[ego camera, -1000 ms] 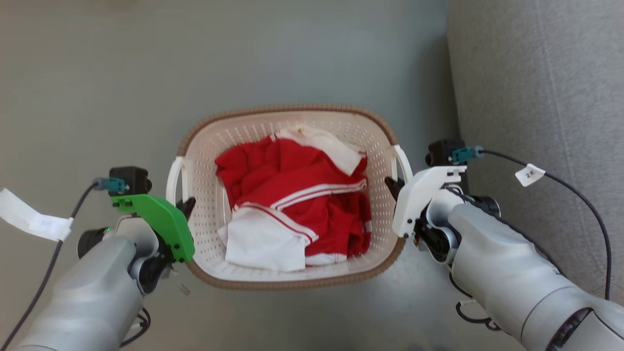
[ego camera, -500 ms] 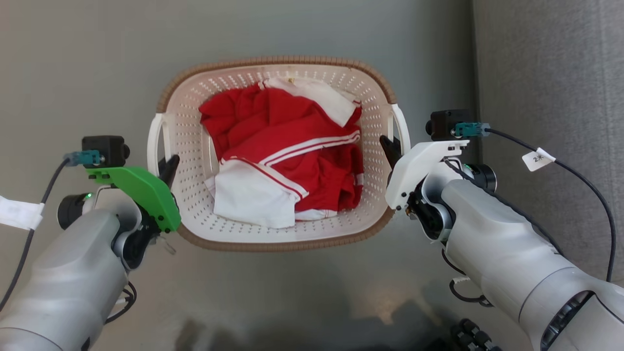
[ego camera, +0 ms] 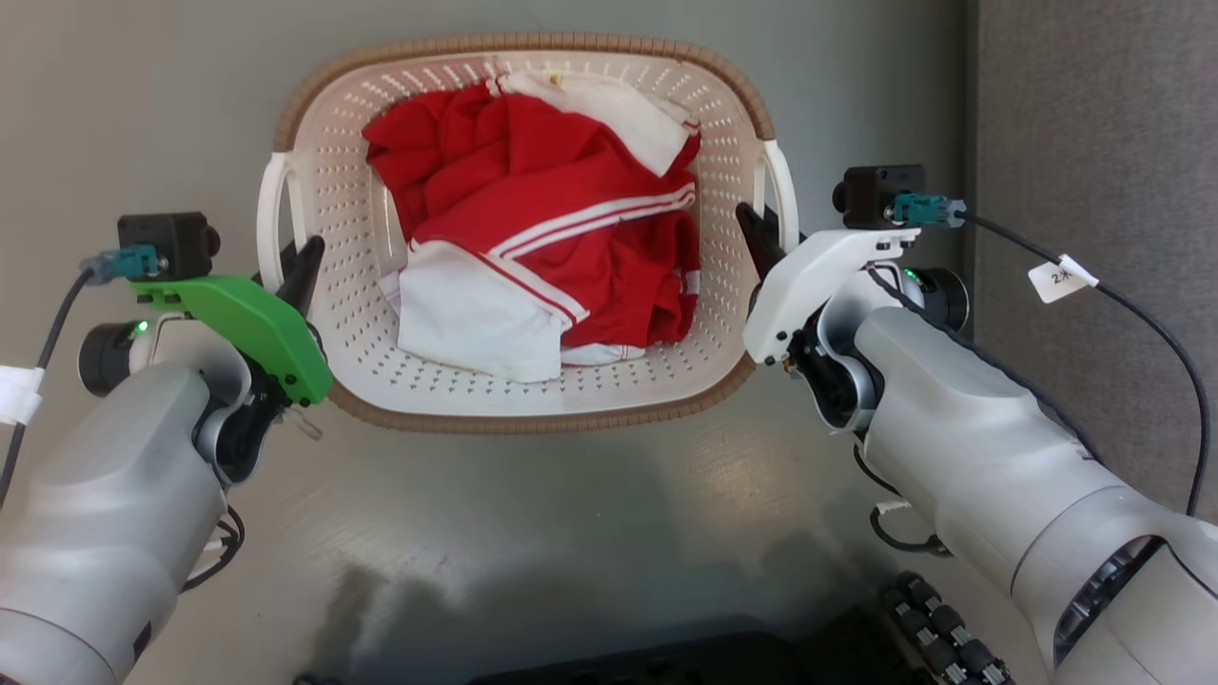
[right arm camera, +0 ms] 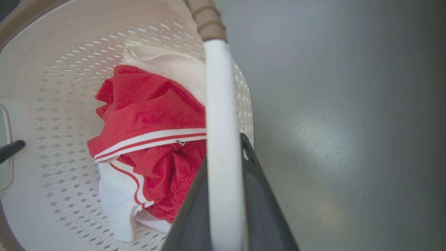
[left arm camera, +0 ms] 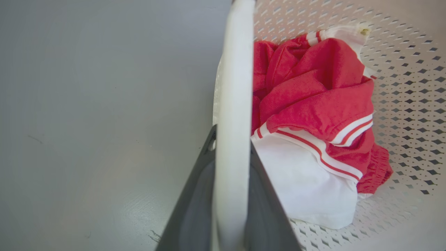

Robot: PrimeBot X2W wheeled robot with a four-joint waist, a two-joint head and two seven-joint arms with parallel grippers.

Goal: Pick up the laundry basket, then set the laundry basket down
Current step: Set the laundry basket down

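Note:
The laundry basket (ego camera: 333, 190), cream perforated plastic with a brown woven-look rim (ego camera: 514, 43), holds crumpled red and white clothes (ego camera: 542, 219) and hangs between my two arms above the grey floor. My left gripper (ego camera: 303, 266) is shut on its white left handle (ego camera: 268, 219). That handle (left arm camera: 233, 104) runs up between my dark fingers (left arm camera: 195, 195). My right gripper (ego camera: 756, 238) is shut on the right handle (ego camera: 782, 190). In the right wrist view that handle (right arm camera: 219, 122) passes between the fingers (right arm camera: 258, 195), and the left gripper's tip (right arm camera: 10, 150) pokes in at the far side.
A grey sofa (ego camera: 1094, 190) rises along the right, close beside my right arm. Grey floor (ego camera: 571, 533) spreads below and to the left of the basket. My dark base (ego camera: 666, 656) shows at the bottom edge. A tagged cable (ego camera: 1061, 278) loops off the right wrist.
The whole head picture has shifted, so the camera moved. The basket and both grippers now sit higher in it and the basket looks larger. Both grips on the handles are unchanged.

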